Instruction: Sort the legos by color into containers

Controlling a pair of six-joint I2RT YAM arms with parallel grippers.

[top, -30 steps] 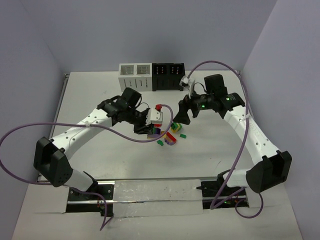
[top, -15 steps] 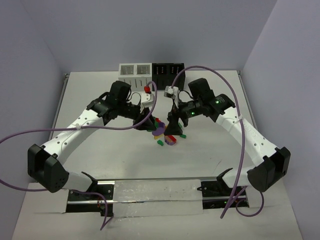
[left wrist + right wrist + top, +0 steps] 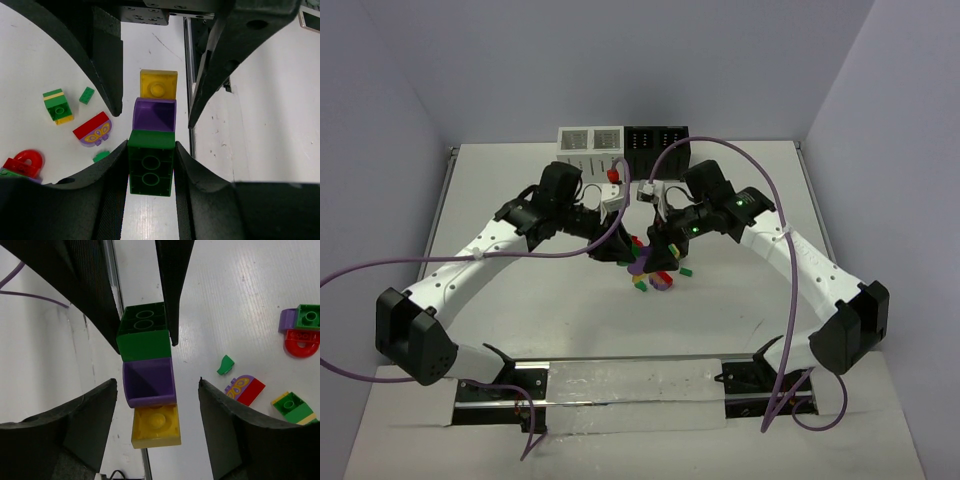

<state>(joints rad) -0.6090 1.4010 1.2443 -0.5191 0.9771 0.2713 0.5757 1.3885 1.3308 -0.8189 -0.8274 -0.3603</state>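
Observation:
My left gripper (image 3: 151, 150) is shut on the green brick (image 3: 151, 165) at one end of a small lego stack, held above the table. The stack runs green, purple (image 3: 155, 114), yellow (image 3: 158, 83). My right gripper (image 3: 157, 385) is open, with one finger on each side of the purple (image 3: 149, 381) and yellow (image 3: 156, 426) bricks and a gap on both sides. In the top view the two grippers, left (image 3: 623, 250) and right (image 3: 656, 252), meet over the loose legos (image 3: 660, 280). The white (image 3: 588, 150) and black (image 3: 655, 145) containers stand at the back.
Loose pieces lie on the table below: a green and yellow brick (image 3: 57, 105), a red and purple butterfly piece (image 3: 93, 130), a red arch (image 3: 25, 162) and small green bits (image 3: 86, 95). Purple cables (image 3: 720, 145) loop from both arms.
The left gripper has lifted from the pile and turned with the stack in it. The right gripper has swung left and now straddles the stack's free end.

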